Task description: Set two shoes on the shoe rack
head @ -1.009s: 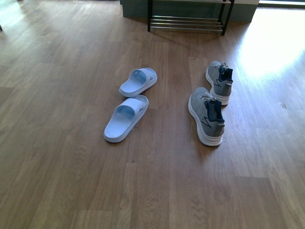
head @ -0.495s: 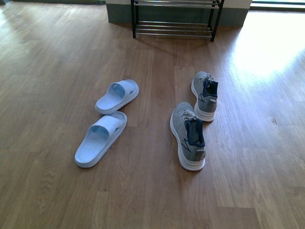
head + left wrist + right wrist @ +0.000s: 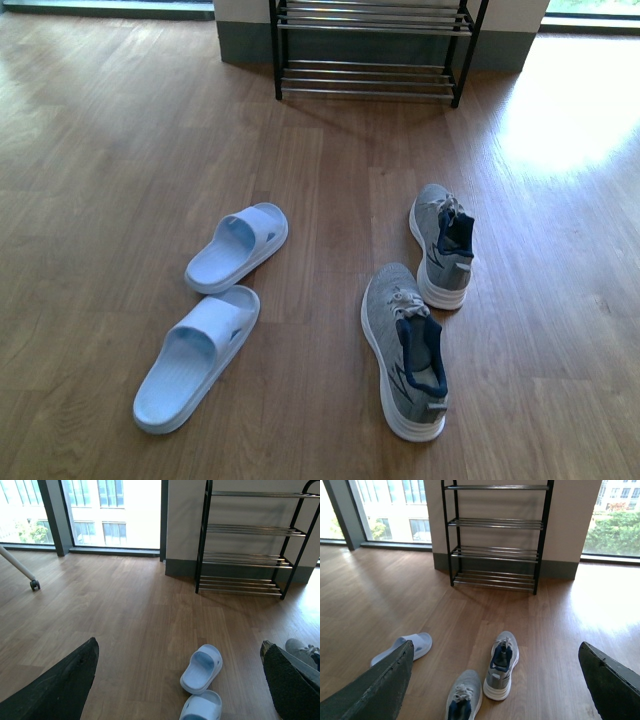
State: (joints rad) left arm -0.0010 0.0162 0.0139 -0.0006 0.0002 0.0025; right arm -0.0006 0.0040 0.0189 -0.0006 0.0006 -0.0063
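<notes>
Two grey knit shoes with navy lining and white soles stand on the wood floor, toes toward the rack: the nearer shoe (image 3: pixel 408 360) and the farther shoe (image 3: pixel 442 245). The right wrist view shows both, one shoe (image 3: pixel 501 665) ahead of the other shoe (image 3: pixel 462 700). The black shoe rack (image 3: pixel 368 80) with chrome bars stands against the wall beyond them; its tiers (image 3: pixel 495 535) hold nothing. My right gripper (image 3: pixel 496 646) is open and level, short of the shoes, touching neither. My left gripper (image 3: pixel 179 646) is open and level, short of the slippers. Neither arm shows in the front view.
Two pale blue slippers (image 3: pixel 238 248) (image 3: pixel 197 357) lie left of the shoes. A grey skirting and white wall (image 3: pixel 570 520) back the rack, with tall windows (image 3: pixel 115 510) to either side. A wheeled leg (image 3: pixel 33 584) stands far left.
The view has advanced toward the rack. Shoes and slippers now sit lower and larger in the front view, and more of the rack shows. Nothing on the floor has shifted.
</notes>
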